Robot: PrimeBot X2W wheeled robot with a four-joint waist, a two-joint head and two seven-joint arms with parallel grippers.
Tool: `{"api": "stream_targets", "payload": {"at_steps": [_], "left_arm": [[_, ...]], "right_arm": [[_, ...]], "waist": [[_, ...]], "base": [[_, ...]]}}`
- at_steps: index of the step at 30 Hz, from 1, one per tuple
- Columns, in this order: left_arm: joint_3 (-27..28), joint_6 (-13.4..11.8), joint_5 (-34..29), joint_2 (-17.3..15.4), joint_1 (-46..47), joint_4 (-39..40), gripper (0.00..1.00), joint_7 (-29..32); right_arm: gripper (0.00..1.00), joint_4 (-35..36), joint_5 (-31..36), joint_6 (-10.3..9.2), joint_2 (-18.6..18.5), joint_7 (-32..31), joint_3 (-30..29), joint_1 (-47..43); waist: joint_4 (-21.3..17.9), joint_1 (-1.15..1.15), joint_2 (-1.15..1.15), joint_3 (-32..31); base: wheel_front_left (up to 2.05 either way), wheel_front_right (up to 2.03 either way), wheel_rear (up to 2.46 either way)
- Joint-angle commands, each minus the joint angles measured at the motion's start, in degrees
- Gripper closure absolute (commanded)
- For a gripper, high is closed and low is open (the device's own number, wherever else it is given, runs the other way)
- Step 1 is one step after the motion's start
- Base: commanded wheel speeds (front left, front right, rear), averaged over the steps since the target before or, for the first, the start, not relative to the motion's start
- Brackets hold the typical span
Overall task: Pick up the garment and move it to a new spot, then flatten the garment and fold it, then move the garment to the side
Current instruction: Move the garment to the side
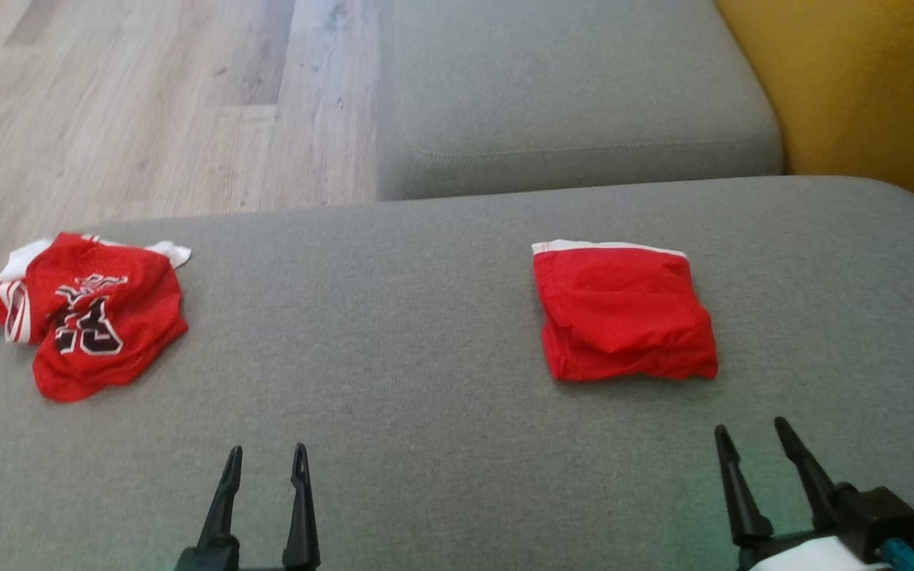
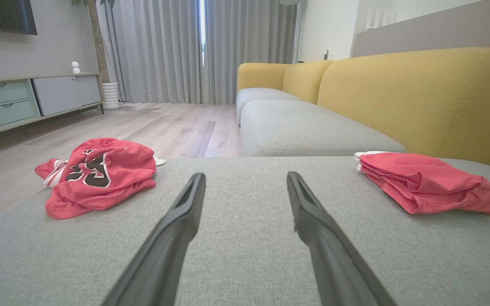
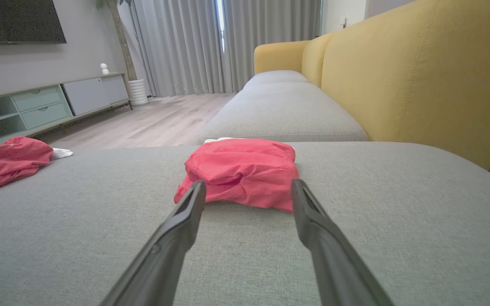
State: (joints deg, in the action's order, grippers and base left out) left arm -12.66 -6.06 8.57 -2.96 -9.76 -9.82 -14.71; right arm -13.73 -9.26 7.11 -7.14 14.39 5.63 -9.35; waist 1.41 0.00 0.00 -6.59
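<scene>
A crumpled red garment point(image 1: 84, 313) with black-and-white lettering and white trim lies bunched at the left end of the grey sofa cushion point(image 1: 393, 333); the left wrist view has it point(image 2: 100, 174) at the left. A second red garment point(image 1: 624, 313), folded into a neat square with a white band at its far edge, rests on the right part of the cushion. My left gripper point(image 1: 266, 452) stands open above bare cushion, well right of the crumpled garment. My right gripper point(image 1: 750, 428) is open too, just short of the folded garment point(image 3: 240, 172), and holds nothing.
A second grey seat cushion point(image 1: 568, 103) lies beyond, with the yellow sofa back point(image 1: 862, 87) on the right. Wooden floor point(image 1: 132, 103) runs past the cushion's left and far edges. A low cabinet point(image 2: 28, 100) and grey curtains point(image 2: 185, 46) stand far off.
</scene>
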Motion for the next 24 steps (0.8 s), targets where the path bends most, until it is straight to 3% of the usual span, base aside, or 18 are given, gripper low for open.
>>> {"api": "stream_targets", "payload": {"at_steps": [1,9,14,24], "left_arm": [[1.92,-0.16,0.05,0.08,3.41,2.14,0.00,-0.29],[1.35,0.27,-2.18,0.08,5.56,4.01,0.00,-0.29],[0.59,0.24,-2.17,0.08,7.26,6.09,0.00,-0.29],[-1.12,0.87,-3.12,0.08,11.65,7.71,0.00,-0.29]], "right_arm": [[0.00,1.44,0.67,0.37,-0.45,0.61,0.34,1.96],[0.00,-1.47,0.81,0.37,-1.07,0.61,-1.83,6.56],[0.00,-7.62,-0.17,0.37,-2.76,0.40,-2.68,13.57],[0.00,-21.41,-3.21,0.37,-7.84,-10.52,-6.80,32.27]], "waist": [[0.74,0.00,0.00,0.93],[3.35,0.00,0.00,5.02],[4.86,0.00,0.00,9.19],[5.62,0.00,0.00,16.11]], "base": [[0.00,0.00,0.00],[0.00,0.00,0.00],[0.00,0.00,0.00],[0.00,0.00,0.00]]}}
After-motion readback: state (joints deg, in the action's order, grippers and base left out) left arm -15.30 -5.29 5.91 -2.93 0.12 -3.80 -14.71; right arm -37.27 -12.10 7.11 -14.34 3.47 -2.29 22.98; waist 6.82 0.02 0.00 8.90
